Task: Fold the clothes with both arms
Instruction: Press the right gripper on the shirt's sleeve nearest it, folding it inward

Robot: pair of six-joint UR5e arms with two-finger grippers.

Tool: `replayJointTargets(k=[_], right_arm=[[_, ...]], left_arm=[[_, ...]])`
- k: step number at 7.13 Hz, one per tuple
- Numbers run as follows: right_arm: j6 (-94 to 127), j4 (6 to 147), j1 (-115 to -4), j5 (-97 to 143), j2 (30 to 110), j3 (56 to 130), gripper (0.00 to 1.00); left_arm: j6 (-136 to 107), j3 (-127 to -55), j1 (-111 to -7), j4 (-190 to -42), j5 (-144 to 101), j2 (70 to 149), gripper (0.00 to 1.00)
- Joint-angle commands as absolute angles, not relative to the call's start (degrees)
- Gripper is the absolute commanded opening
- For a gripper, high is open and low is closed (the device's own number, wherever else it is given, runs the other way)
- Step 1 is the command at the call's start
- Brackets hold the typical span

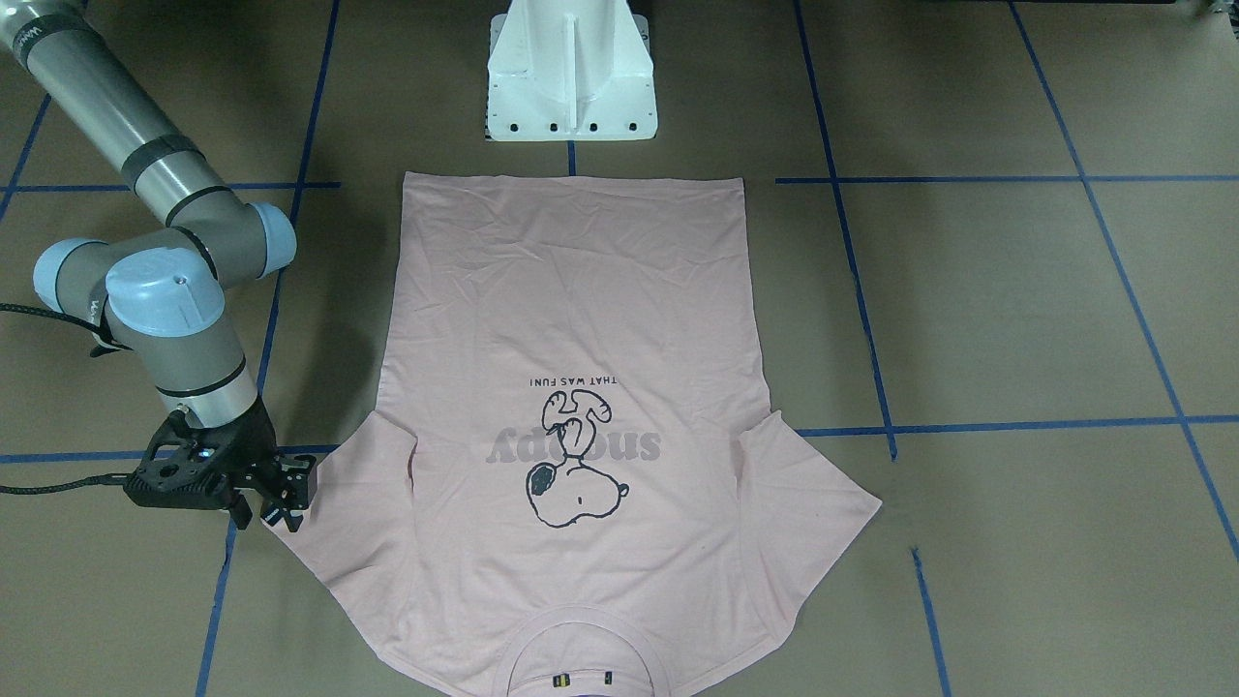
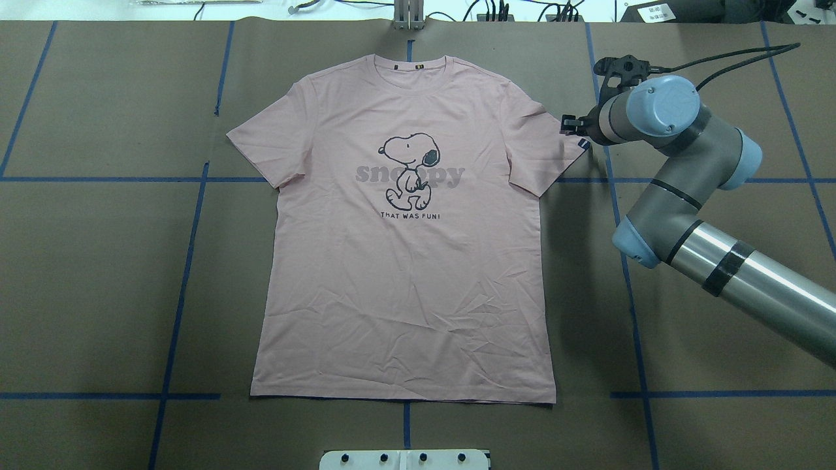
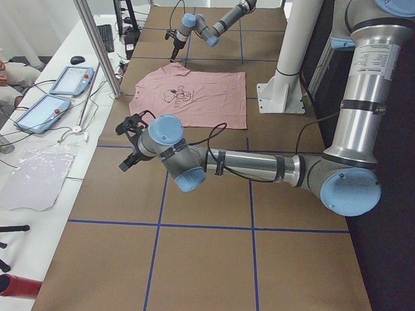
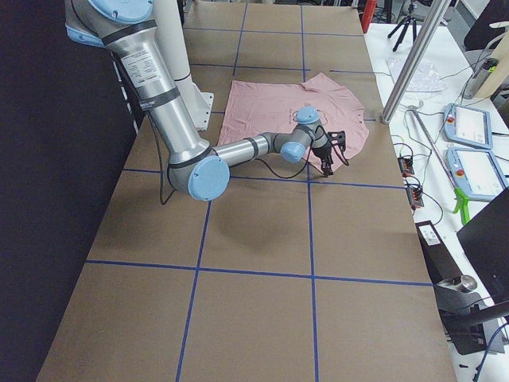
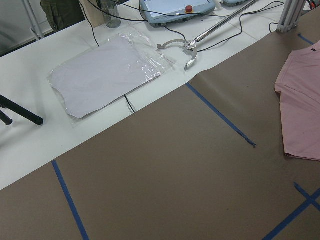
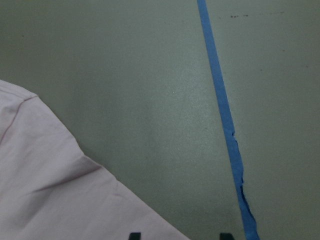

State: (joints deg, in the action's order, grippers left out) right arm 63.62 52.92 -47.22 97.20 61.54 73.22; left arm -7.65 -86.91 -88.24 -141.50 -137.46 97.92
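So the table (image 2: pixel 98 294) is covered in brown paper with a grid of blue tape (image 2: pixel 98 178), and the white pedestal base (image 1: pixel 571 77) sits at the robot's edge. The pink T-shirt (image 2: pixel 405 274) lies flat in the middle, print up, collar at the far side from the robot, both sleeves spread out.

The right arm (image 2: pixel 679 215) reaches in low, and the right gripper (image 1: pixel 283 494) is down at the outer hem of the shirt's right-hand sleeve. The right wrist cam shows two black fingertips (image 6: pixel 134 235) set apart, so the jaws are spread, with the sleeve's edge running into the gap between them.

The left arm (image 3: pixel 246 165) only turns up in the exterior left view, stretched out over bare paper with the left gripper (image 3: pixel 126 162) well apart from the shirt. Can't tell how its jaws stand from there.

Its wrist cam adds the room side: a white side table (image 5: pixel 30 145) with a clear plastic bag (image 5: pixel 107 72) and a control pendant (image 5: pixel 177 7), plus the shirt's edge at the right.
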Motion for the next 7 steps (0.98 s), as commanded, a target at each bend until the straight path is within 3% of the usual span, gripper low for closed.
replayJointTargets(k=[1,4,5,6,7], right_arm=[[63.6,53.0,-46.9,96.9,61.7,73.0,0.58],[63.6,53.0,-46.9,96.9,61.7,72.1,0.51],[63.8,53.0,-46.9,96.9,61.6,72.0,0.34],[64.9,53.0,-46.8,96.9,61.4,72.1,0.0],[65.8,52.9,-46.7,96.9,60.9,72.2,0.0]], left_arm=[[-7.6,-86.9,-88.2,-141.5,-137.5,98.0,1.0],[-7.6,-87.0,-88.2,-141.5,-137.5,98.0,1.0],[-7.6,-87.0,-88.2,-141.5,-137.5,97.9,1.0],[-7.6,-87.0,-88.3,-141.5,-137.5,97.9,1.0],[-7.6,-87.3,-88.3,-141.5,-137.5,97.7,1.0]])
